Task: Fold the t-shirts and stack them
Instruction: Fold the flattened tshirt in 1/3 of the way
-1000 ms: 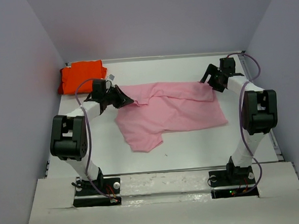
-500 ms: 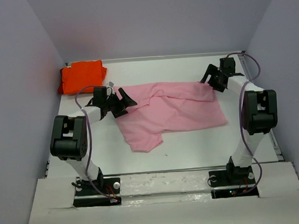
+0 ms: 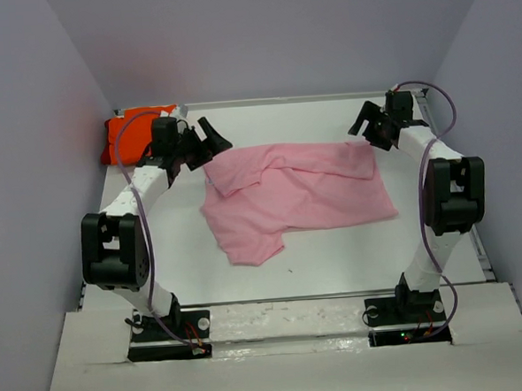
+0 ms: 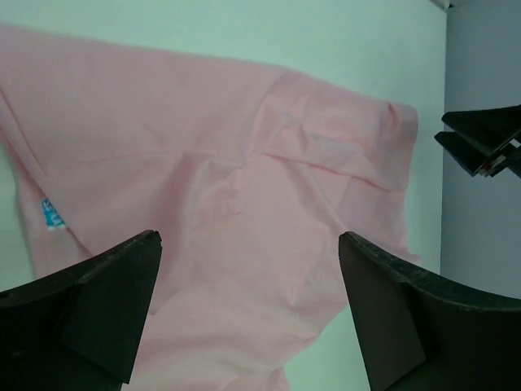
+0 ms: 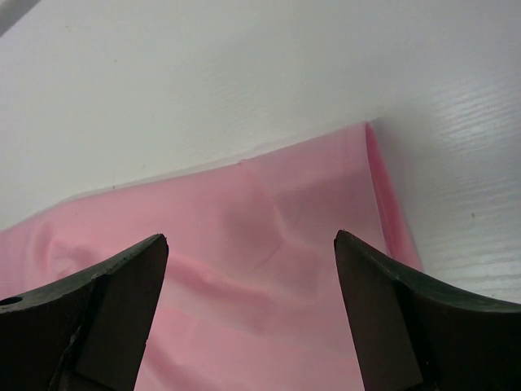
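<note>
Pink shirt lies rumpled.
Left gripper and right gripper gape empty above its far corners; orange shirt far left.

A flat white tabletop sits enclosed by plain pale lilac walls at the back and both sides.

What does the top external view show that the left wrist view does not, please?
Only the top external view shows the orange t-shirt, folded at the far left. Only the left wrist view shows a small blue tag at the edge of the pink t-shirt. Both show the pink t-shirt and the open left end effector and right end effector.
</note>
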`<action>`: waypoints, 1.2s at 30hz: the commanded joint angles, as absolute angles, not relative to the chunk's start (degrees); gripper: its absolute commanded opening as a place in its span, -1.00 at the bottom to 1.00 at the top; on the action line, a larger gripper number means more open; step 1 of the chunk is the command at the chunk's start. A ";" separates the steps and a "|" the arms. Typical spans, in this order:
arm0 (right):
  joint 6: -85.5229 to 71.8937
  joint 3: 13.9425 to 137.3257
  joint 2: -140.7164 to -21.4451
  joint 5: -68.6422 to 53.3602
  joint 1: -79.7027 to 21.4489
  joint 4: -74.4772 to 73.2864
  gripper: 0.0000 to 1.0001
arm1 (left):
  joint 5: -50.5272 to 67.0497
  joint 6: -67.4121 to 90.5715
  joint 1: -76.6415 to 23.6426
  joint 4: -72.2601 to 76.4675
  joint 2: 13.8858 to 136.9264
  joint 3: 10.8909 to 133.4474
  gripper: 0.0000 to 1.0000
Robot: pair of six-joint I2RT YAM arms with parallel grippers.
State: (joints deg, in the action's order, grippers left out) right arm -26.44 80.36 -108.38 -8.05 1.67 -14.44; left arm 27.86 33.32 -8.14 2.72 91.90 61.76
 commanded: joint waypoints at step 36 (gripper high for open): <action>-26.98 89.11 -117.50 -7.21 -4.22 -18.63 0.79 | 24.35 24.17 -8.61 -11.86 123.04 95.95 0.98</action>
State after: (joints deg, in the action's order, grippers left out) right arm -27.24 84.86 -116.09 -9.19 -4.75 -17.67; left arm 25.17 26.50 -8.29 -7.68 122.52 90.19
